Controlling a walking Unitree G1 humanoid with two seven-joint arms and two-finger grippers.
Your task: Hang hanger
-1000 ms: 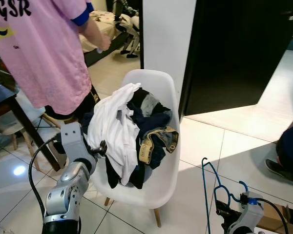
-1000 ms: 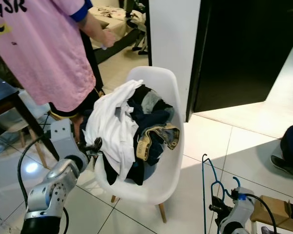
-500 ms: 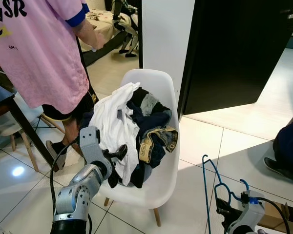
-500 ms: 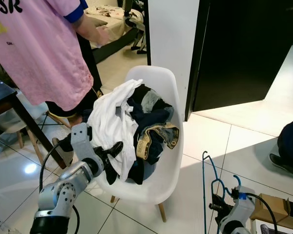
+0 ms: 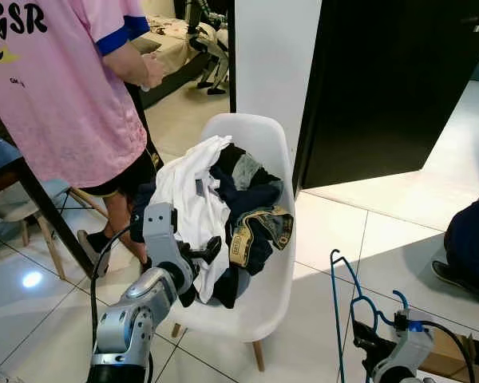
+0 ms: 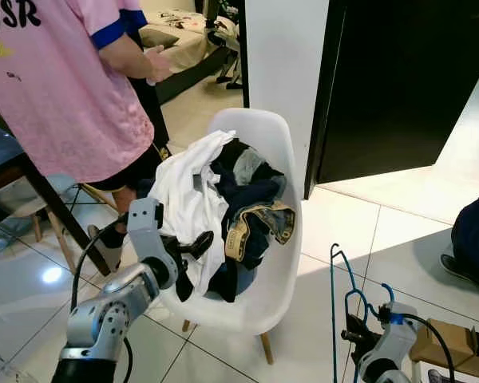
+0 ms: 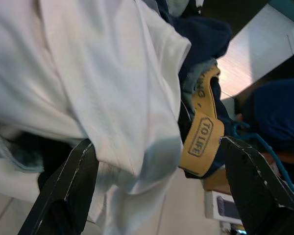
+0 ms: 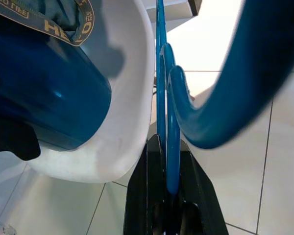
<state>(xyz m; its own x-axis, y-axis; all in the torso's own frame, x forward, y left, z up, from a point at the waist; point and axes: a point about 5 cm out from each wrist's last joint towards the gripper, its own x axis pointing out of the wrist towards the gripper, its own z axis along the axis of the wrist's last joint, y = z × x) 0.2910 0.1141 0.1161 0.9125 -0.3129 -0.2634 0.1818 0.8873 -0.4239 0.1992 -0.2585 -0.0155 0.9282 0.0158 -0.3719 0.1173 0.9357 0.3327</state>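
White moulded plastic chair heaped with clothes: white cotton shirt draped over the pile, dark garments and a tan printed waistband beside it. Left claw at the chair front, fingers spread wide around the shirt hem, gripping nothing. Right claw low, right of the chair, clamped on the thin blue wire hanger, held upright. Hanger likely light, stiff, slippery; hold near the hook neck. Shirt soft, floppy; take at collar. Person in pink shirt stands left of chair.
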